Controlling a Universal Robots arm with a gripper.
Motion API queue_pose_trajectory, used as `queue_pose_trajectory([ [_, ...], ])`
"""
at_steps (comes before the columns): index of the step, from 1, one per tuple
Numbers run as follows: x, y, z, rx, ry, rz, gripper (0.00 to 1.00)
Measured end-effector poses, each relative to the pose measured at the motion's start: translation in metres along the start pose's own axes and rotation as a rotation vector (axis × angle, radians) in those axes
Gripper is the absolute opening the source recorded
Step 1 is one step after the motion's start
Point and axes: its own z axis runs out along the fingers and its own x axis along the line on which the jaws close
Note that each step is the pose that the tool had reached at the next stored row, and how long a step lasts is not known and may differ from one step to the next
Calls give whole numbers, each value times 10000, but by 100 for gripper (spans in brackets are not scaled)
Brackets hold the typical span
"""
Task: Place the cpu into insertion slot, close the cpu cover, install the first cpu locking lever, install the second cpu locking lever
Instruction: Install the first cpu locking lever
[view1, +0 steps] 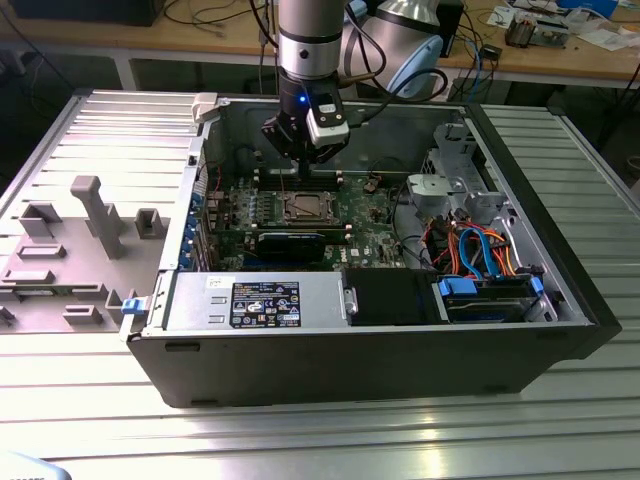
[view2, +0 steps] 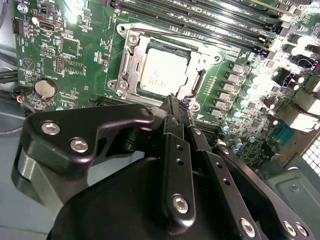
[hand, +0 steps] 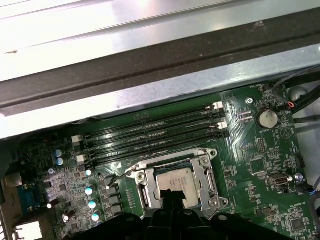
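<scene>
One pincer (view2: 176, 107) hangs just above the insertion slot (view2: 162, 67), its black fingers (view2: 175, 165) pressed together and pinching nothing. Past its tip the cpu (view2: 162, 70) lies seated flat in that slot — silver top showing — with the cpu cover (view2: 131, 70) closed down around it. Beyond the slot run the long memory slots (hand: 150, 135) on the green board (hand: 270, 165), inside the open computer case (view1: 380, 350) on the counter (view1: 320, 440).

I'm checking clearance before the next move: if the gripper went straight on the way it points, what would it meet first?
Most likely the silver top of the cpu, just beyond the gripper; depth is unclear.
</scene>
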Motion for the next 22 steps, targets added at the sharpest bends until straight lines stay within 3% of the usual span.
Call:
queue_pose_trajectory([
  [22,0,0,0,-4,-3,-300,11],
])
